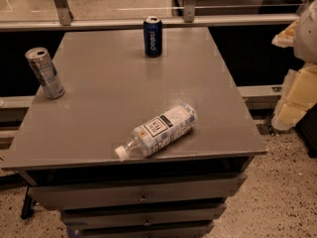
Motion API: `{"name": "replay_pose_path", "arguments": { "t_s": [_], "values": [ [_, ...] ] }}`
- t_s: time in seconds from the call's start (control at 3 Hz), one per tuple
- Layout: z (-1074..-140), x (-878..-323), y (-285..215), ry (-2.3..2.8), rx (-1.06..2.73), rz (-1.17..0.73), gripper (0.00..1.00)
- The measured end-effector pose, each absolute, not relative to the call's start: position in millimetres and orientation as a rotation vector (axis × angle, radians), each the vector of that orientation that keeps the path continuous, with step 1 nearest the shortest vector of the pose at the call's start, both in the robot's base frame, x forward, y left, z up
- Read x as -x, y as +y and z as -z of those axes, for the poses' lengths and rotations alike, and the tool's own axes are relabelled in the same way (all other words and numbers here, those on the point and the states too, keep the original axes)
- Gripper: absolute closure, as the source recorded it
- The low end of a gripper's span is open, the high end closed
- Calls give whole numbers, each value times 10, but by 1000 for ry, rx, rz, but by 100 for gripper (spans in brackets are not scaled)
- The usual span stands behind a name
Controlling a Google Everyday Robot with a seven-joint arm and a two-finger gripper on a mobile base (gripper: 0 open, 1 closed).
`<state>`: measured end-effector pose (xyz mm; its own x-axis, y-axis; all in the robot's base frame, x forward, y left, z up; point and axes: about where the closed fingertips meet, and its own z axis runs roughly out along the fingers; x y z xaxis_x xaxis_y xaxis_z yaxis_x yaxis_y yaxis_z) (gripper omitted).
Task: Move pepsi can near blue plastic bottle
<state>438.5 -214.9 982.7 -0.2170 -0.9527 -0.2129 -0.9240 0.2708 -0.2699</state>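
Observation:
The pepsi can (153, 36), dark blue with white lettering and a silver top, stands upright near the far edge of the grey table (109, 98). The blue plastic bottle (157, 131), clear with a white and pale blue label and a white cap, lies on its side near the front edge, cap toward the front left. My gripper (296, 95) shows as pale cream parts at the right edge of the view, off the table's right side, well away from both the can and the bottle. It holds nothing that I can see.
A silver-grey slim can (45, 73) stands upright at the table's left edge. Drawers (143, 197) sit under the tabletop. A rail and glass partition (148, 21) run behind the table. Speckled floor lies at the right.

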Motion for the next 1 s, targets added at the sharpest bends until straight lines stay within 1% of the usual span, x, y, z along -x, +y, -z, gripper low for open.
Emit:
{"name": "replay_pose_path", "arguments": {
  "t_s": [0.67, 1.0],
  "values": [
    [-9780, -4483, -2071, 2184, 1692, 108, 0],
    [-9703, -4761, -1905, 2108, 1627, 66, 0]
  ]
}}
